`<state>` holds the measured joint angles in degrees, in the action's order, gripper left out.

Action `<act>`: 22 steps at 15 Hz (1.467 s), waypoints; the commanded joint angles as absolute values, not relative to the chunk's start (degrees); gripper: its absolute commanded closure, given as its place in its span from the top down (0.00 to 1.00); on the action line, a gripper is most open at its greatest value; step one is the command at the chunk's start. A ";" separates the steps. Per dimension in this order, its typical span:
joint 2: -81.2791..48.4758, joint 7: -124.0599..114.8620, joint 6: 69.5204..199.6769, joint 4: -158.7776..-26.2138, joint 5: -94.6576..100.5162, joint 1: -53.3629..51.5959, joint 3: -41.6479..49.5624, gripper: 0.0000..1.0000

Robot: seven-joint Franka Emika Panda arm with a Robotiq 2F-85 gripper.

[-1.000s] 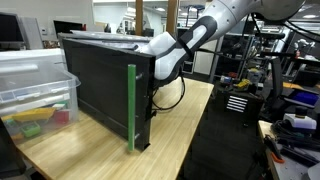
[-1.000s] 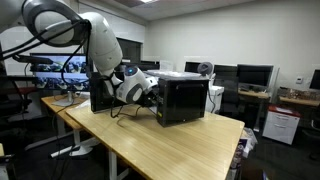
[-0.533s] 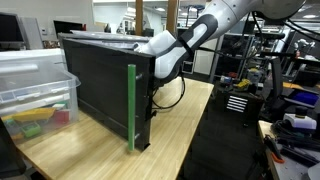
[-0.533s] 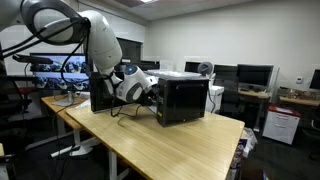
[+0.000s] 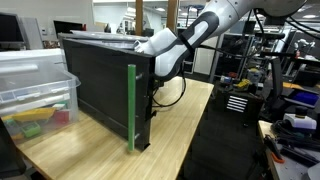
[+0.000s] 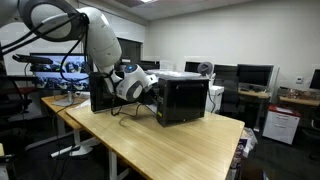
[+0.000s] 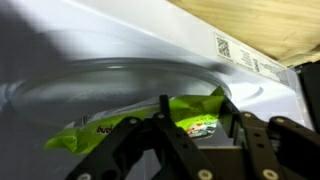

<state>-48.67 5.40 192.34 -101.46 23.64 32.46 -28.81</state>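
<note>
The green packet point(image 7: 150, 128) lies flat on the glass turntable point(image 7: 70, 90) inside the microwave, in the lower centre of the wrist view. It is a crinkled, glossy bag with printed lettering too blurred to read.

Status: the gripper point(image 7: 200, 118) is inside the cavity, at the packet. Its jaws stand one on each side of the packet's right-hand part. Whether they press on it or stand clear cannot be told. The packet appears to rest on the turntable, not yet lifted, as far as this view allows a judgement.

In both exterior views the arm enters the open side of the black microwave point(image 5: 100, 85) point(image 6: 185, 100). The microwave stands on the wooden table point(image 5: 190, 120) point(image 6: 160, 145). A clear plastic bin point(image 5: 35, 85) sits at the left edge of the frame.
</note>
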 commanded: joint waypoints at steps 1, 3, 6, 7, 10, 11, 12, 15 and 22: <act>-46.80 4.60 190.01 -101.12 22.77 32.91 -28.67 0.19; -46.91 4.66 190.04 -101.05 22.84 32.96 -28.73 0.05; -47.04 4.70 190.16 -101.00 22.90 33.05 -28.80 0.00; -46.98 4.75 190.22 -101.21 23.05 33.31 -29.07 0.00; -46.86 5.65 188.59 -103.09 25.06 36.17 -32.63 0.00; -46.89 5.91 187.66 -103.81 25.67 37.43 -34.30 0.00; -46.80 6.23 186.79 -104.78 26.17 38.93 -36.25 0.00; -46.52 6.20 186.00 -106.83 26.90 42.10 -40.33 0.00; -46.19 5.87 186.19 -109.72 26.66 46.20 -44.27 0.00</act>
